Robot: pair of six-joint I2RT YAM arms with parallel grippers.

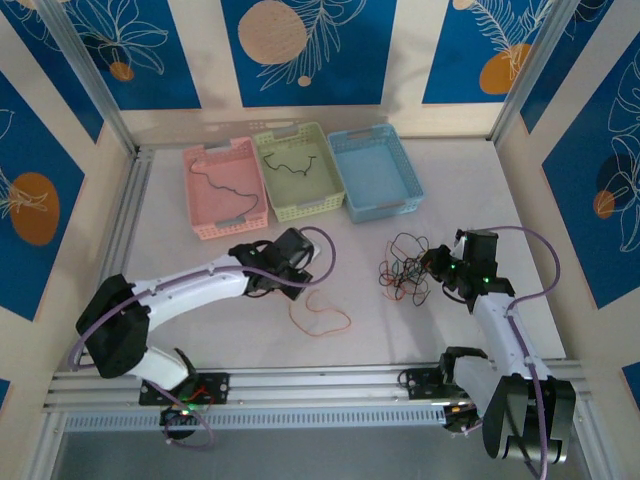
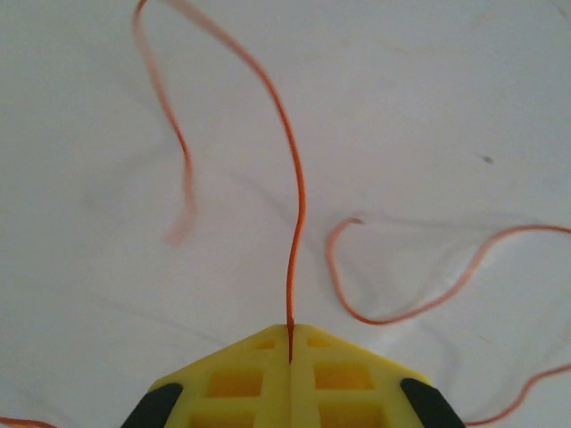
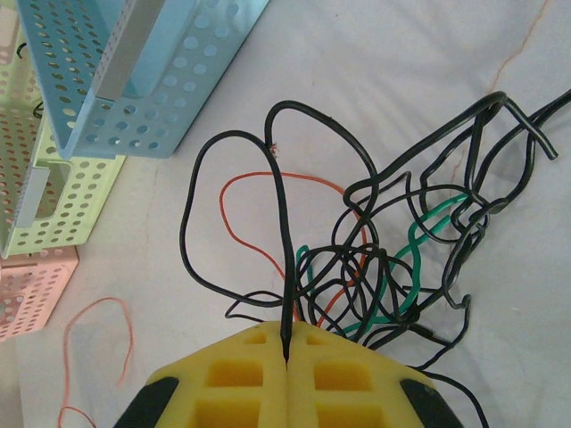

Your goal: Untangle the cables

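Left claw: at the bottom centre of the left wrist view, the yellow left claw (image 2: pixel 290 334) is clenched, pinching one end of the orange cable (image 2: pixel 299 196).
Orange cable: it rises from the claw's tip up the middle of the frame and arches over to the upper left. More of it curls at the right. In the top view it lies as a loose loop at lower centre, apart from the tangle.
Right claw: at the bottom centre of the right wrist view, the yellow right claw (image 3: pixel 286 343) is clenched on a black cable (image 3: pixel 284 241), which runs straight up from the tip.
Tangle of cables: black, green and red strands are knotted together in the tangle of cables (image 3: pixel 384 259), right of centre in the right wrist view. In the top view it lies right of centre, just beside the right claw.
Surface: the white surface (image 1: pixel 450 180) carries everything.
Baskets: three stand in a row at upper centre of the top view, with the pink basket (image 1: pixel 192 190) left, the green basket (image 1: pixel 310 206) in the middle and the blue basket (image 1: pixel 385 208) right.
Basket contents: one black strand (image 1: pixel 225 188) lies in the pink basket and another black strand (image 1: pixel 290 160) in the green one.
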